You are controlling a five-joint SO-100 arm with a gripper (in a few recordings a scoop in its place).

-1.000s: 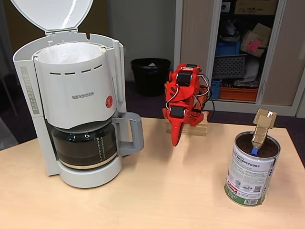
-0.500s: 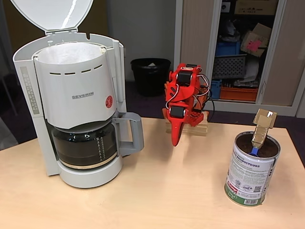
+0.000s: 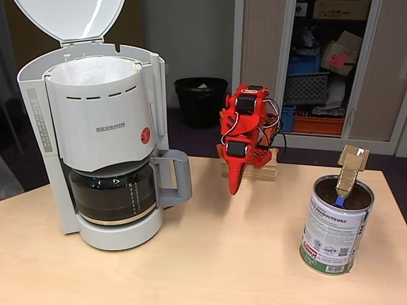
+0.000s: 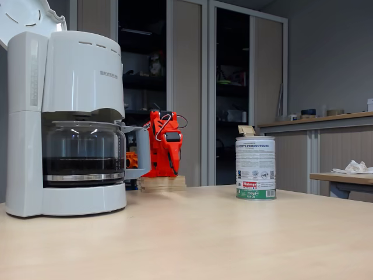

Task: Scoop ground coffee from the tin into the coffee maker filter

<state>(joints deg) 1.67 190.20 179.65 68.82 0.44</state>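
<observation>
Red plastic arm point(image 3: 245, 130) folded on its wooden block point(image 3: 249, 171) at the back of the pale wood table point(image 3: 210, 260), its gripper point(image 3: 234, 184) pointing down at the tabletop with the fingers pressed together and nothing between them. White coffee maker point(image 3: 95, 136) stands at the left in both fixed views, lid point(image 3: 70, 18) tipped up, the paper-lined filter point(image 3: 98, 114) open above a dark glass carafe point(image 3: 113, 194). Well apart, at the right, sits the tin point(image 3: 334, 222) — shiny, white-labelled, with ground coffee point(image 3: 359, 198) showing at its rim and a cardboard-handled scoop point(image 3: 350, 168) standing upright in it. Arm and tin do not touch; the gripper hangs between the carafe's grey handle point(image 3: 179, 178) and the tin.
</observation>
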